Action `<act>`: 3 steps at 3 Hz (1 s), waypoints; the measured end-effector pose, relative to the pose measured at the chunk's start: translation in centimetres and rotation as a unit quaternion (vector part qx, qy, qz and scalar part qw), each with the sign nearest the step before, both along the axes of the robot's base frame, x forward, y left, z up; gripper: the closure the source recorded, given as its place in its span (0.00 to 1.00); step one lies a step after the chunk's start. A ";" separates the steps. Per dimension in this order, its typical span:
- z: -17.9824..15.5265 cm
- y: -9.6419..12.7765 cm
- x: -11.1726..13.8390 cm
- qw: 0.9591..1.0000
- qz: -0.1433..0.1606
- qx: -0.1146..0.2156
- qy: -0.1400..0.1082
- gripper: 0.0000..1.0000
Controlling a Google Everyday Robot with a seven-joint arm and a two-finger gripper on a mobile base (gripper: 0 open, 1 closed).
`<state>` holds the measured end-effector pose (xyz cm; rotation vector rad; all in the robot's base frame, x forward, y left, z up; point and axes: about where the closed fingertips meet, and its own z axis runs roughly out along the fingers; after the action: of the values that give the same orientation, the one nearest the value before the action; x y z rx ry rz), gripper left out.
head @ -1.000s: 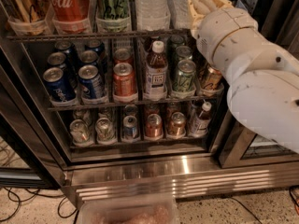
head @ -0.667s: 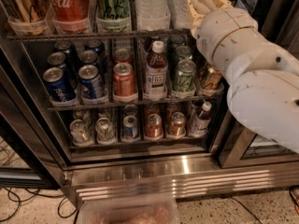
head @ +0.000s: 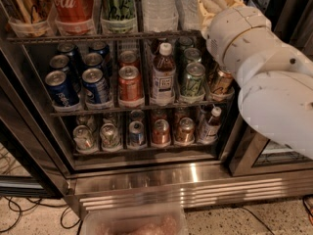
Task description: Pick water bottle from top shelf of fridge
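The fridge [head: 146, 182] stands open before me, with its ribbed steel base below. On the top shelf [head: 98, 36] stand two clear ribbed water bottles, one in the middle [head: 158, 8] and one to its right [head: 188, 5]; their caps are cut off by the top edge. My gripper [head: 213, 4] is at the right end of the top shelf, right beside the right-hand water bottle and partly overlapping it. My white arm [head: 264, 77] runs down to the right and hides that side of the shelves.
The top shelf also holds a gold can [head: 23, 6], a red cola can [head: 73, 5] and a green can [head: 117, 4]. The middle rack holds blue cans [head: 61, 87], a red can [head: 129, 84] and a brown-drink bottle [head: 163, 73]. A clear bin [head: 133, 222] sits on the floor.
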<state>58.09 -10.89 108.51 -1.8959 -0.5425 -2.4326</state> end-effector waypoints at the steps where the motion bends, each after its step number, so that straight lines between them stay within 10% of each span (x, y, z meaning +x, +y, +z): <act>1: 0.3 -0.2 -0.1 1.000 -0.004 -0.004 -0.001 0.39; 3: 0.5 -0.4 0.2 1.000 -0.009 -0.004 -0.004 0.20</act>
<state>58.32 -11.25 109.02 -1.9020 -0.5385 -2.4533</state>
